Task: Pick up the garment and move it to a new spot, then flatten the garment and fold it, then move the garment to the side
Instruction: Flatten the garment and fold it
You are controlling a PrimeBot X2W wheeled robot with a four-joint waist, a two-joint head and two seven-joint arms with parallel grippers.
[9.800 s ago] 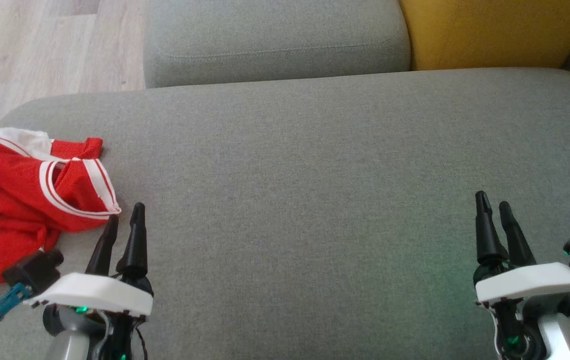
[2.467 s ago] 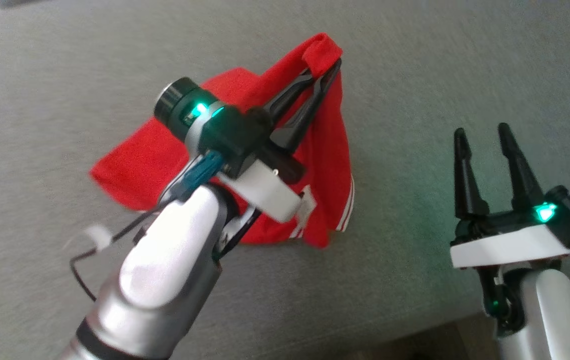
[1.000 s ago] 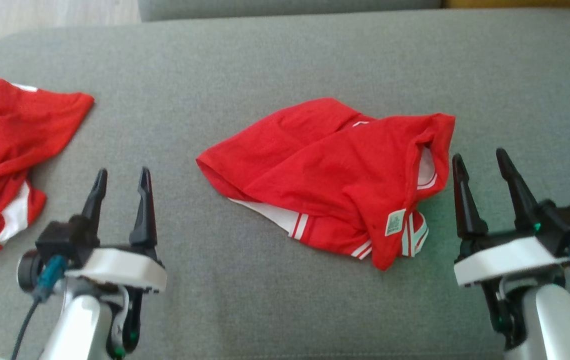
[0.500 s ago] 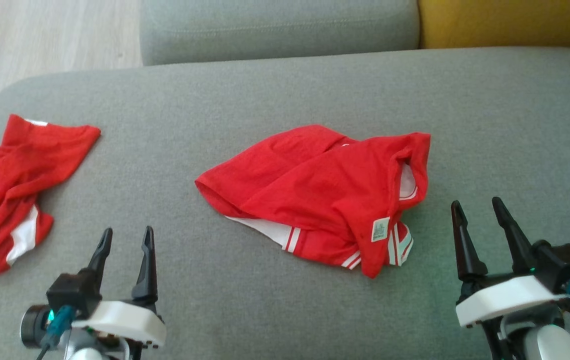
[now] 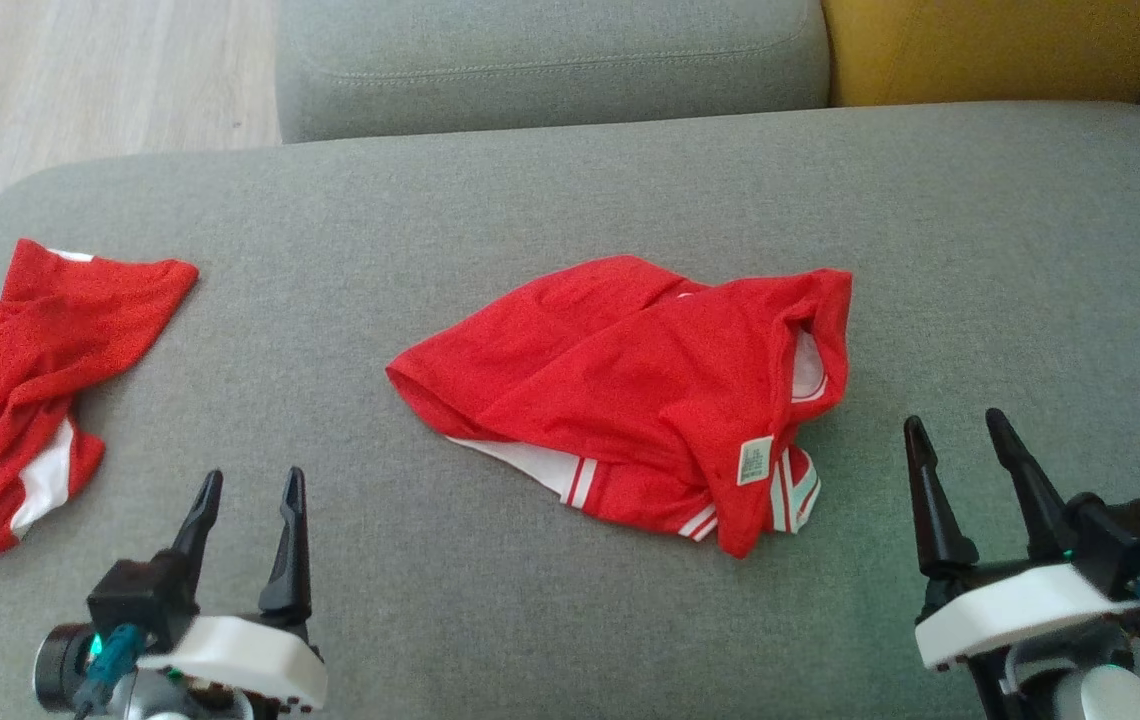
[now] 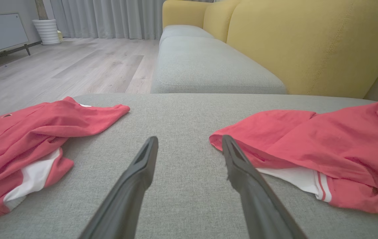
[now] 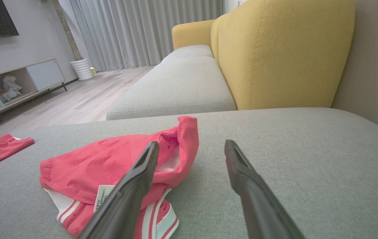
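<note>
- the red garment [image 5: 630, 390] lies crumpled midway across the grey sofa seat [image 5: 530, 190], between the two arms where either could reach it; the move looks done.
- it is bunched, label [image 5: 755, 460] showing and striped hem [image 5: 585, 482] tucked under, so flattening is likely the step in hand.
- left jaws and right jaws both stand wide apart, holding nothing, clear of the cloth.
- a second red garment [image 5: 30, 370] sits well apart at the seat's left end.
</note>
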